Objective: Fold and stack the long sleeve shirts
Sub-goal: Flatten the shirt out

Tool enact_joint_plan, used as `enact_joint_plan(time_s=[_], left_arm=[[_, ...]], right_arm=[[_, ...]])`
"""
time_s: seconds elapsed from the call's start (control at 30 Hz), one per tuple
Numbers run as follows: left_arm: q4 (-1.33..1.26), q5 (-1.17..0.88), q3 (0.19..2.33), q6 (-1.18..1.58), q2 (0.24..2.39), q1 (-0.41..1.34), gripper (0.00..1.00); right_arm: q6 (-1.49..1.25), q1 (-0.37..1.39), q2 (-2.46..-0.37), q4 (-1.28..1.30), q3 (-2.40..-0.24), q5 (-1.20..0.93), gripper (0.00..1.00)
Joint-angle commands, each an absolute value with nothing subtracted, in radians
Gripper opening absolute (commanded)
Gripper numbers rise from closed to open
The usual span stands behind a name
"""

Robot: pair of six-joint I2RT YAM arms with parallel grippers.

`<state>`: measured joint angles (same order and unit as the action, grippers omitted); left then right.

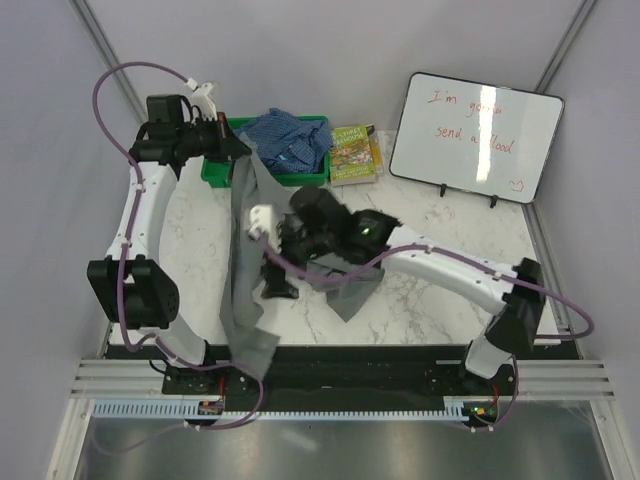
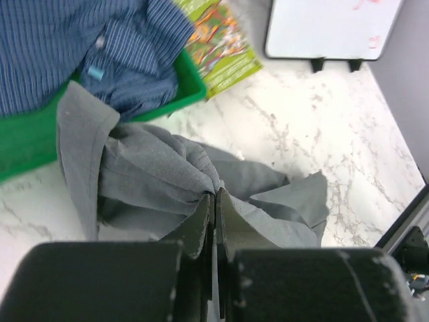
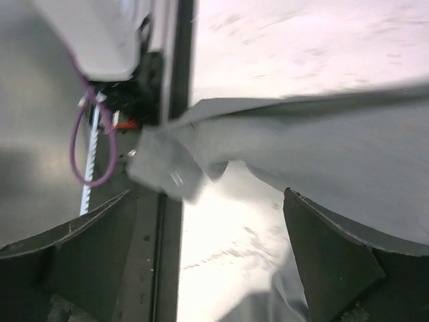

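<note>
One grey shirt (image 1: 243, 290), one blue shirt (image 1: 290, 138), one green bin (image 1: 214, 172), one book (image 1: 352, 155), one whiteboard (image 1: 475, 135)

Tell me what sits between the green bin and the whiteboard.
A colourful book lies flat between the green bin and the whiteboard, close beside the bin; the top external view shows it.

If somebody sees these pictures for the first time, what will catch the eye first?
Most likely the grey shirt, which the left gripper pinches and holds up, so that it runs as a long band from beside the green bin to the near edge of the table. Next come the blue checked shirt heaped in that bin and the whiteboard with red handwriting at the far right.
</note>
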<state>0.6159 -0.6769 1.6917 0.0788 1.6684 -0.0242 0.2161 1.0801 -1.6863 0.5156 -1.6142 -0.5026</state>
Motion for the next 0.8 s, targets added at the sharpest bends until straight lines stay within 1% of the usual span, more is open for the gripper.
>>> enact_joint_plan(time_s=[0.0, 0.03, 0.1, 0.17, 0.23, 0.3, 0.4, 0.57, 0.77], left_arm=[[0.712, -0.799, 1.781, -0.045, 1.623, -0.035, 0.02], [0.719, -0.799, 1.775, -0.072, 1.609, -0.031, 0.02], [0.744, -0.798, 1.76, -0.113, 1.585, -0.028, 0.02], [0.784, -0.789, 1.769, -0.178, 1.572, -0.015, 0.02], [0.815, -0.785, 1.764, -0.212, 1.56, -0.012, 0.02], [0.824, -0.782, 1.747, -0.231, 1.552, -0.012, 0.02], [0.825, -0.738, 1.741, -0.236, 1.539, -0.011, 0.02], [0.83, -0.75, 1.744, -0.236, 1.543, -0.012, 0.02], [0.83, -0.765, 1.755, -0.203, 1.554, -0.02, 0.02]], right_arm=[[0.123, 0.743, -1.525, 0.491, -1.543, -0.591, 0.98], [0.123, 0.656, -1.496, 0.479, -1.484, -0.58, 0.98], [0.143, 0.602, -1.494, 0.471, -1.439, -0.522, 0.98], [0.172, 0.562, -1.541, 0.472, -1.396, -0.474, 0.98], [0.195, 0.539, -1.627, 0.477, -1.375, -0.48, 0.98], [0.21, 0.534, -1.711, 0.476, -1.367, -0.472, 0.98], [0.216, 0.535, -1.781, 0.469, -1.364, -0.505, 0.98], [0.192, 0.548, -1.836, 0.388, -1.361, -0.443, 0.98], [0.238, 0.581, -1.868, 0.359, -1.453, -0.456, 0.98]])
